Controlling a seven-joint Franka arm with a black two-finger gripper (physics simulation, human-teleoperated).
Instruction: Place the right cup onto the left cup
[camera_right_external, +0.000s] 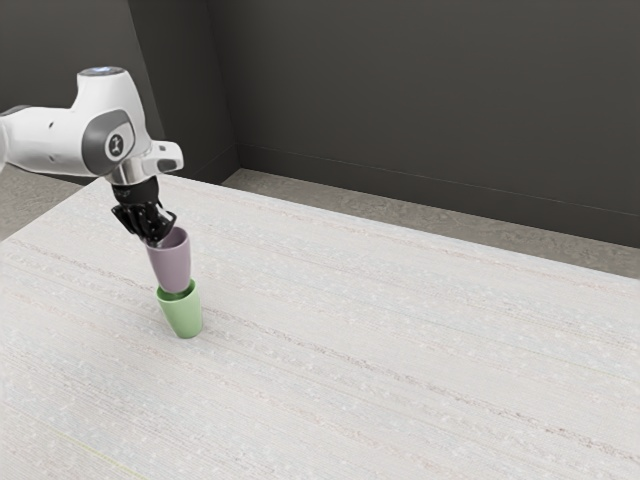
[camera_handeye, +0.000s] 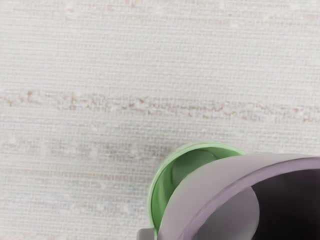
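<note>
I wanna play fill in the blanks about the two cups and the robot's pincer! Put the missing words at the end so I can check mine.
The lower cup is coloured ____.
The pincer holds the upper cup, which is coloured ____.
The open ends of both cups face ____.
The lower cup stands on the ____.

Missing words: green; purple; up; table.

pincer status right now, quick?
Pincer: closed on the rim of the tapered mauve cup, holding it upright over the tapered light green cup.
</note>
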